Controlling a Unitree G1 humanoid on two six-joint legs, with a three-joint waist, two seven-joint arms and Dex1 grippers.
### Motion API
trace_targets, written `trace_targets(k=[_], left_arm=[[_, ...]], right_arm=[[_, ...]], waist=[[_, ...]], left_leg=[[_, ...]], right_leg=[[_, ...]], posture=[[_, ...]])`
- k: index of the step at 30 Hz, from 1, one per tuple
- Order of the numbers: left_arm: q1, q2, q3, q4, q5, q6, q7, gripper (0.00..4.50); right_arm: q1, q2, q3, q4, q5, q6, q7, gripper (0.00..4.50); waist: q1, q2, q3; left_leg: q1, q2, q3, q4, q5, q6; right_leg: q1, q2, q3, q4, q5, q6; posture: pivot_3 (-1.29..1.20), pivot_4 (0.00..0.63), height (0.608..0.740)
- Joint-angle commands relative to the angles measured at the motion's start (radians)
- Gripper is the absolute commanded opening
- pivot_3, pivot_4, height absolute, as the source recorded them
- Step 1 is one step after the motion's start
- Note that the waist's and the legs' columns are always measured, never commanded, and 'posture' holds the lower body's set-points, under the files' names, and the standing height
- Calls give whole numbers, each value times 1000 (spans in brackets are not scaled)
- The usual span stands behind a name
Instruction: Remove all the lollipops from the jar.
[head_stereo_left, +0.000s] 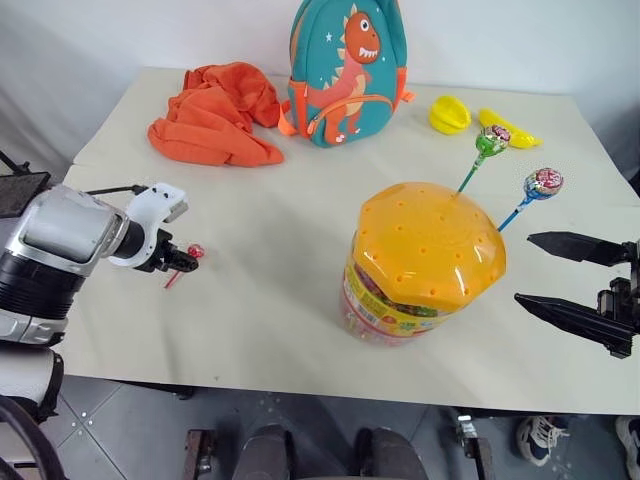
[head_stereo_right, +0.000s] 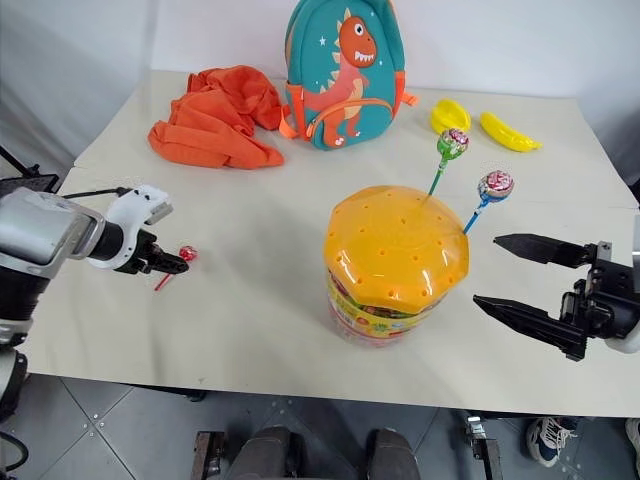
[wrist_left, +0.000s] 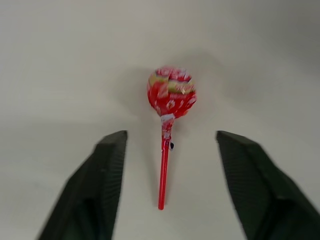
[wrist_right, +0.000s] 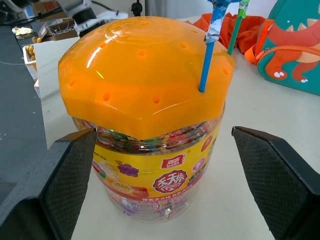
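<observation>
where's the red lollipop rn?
Red lollipop lies flat on the table, robot's left side, between the open left gripper's fingers, well apart from the jar.

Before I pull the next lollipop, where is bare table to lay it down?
Bare table lies between the red lollipop and the jar, and in front of both. The far edge is crowded: orange cloth, backpack, yellow toys.

Bare table (head_stereo_left: 270, 300) between red lollipop (head_stereo_left: 195, 252) and jar (head_stereo_left: 425, 260).
</observation>
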Motion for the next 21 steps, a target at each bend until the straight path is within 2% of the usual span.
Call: trace_targets(k=[1, 2, 6, 13, 17, 21], left_arm=[[-68, 29, 44, -47, -26, 5, -38, 4146], [-83, 32, 51, -55, -35, -2, -50, 4450], [-137, -23, 179, -34, -93, -100, -93, 4483], [10, -177, 455, -58, -220, -455, -168, 4483], [105, -296, 573, -45, -356, -681, -354, 4483], [161, -342, 606, -11, -427, -835, -547, 4483]], right_arm=[[4, -25, -58, 0, -4, -1, 13, 4500], [4, -28, -63, 4, -8, 0, 16, 4500], [-28, -34, -72, 17, -2, 5, -12, 4500], [-75, -43, -85, -34, 103, 102, -128, 4500], [-118, -23, -52, -62, 156, 124, -222, 4500], [-155, 1, 22, -80, 138, 109, -299, 4500]], waist=[[0, 0, 0], [0, 0, 0], [-1, 0, 0], [-7, 1, 0], [-8, 1, 0], [-12, 1, -1]], left_leg=[[0, 0, 0, 0, 0, 0], [0, 0, 0, 0, 0, 0], [0, 0, 0, 0, 0, 0], [0, 1, 0, 0, 0, 0], [0, 1, 0, 1, 0, 0], [-1, 1, -1, 1, 0, 0]], right_leg=[[0, 0, 0, 0, 0, 0], [0, 0, 0, 0, 0, 0], [0, 0, 0, 0, 0, 0], [0, 0, -1, 1, 0, 0], [0, 0, -1, 1, 0, 0], [0, 0, -2, 1, 0, 0]], posture=[[0, 150, 740], [0, 150, 740], [0, 150, 740], [0, 150, 740], [0, 150, 740], [0, 150, 740]])
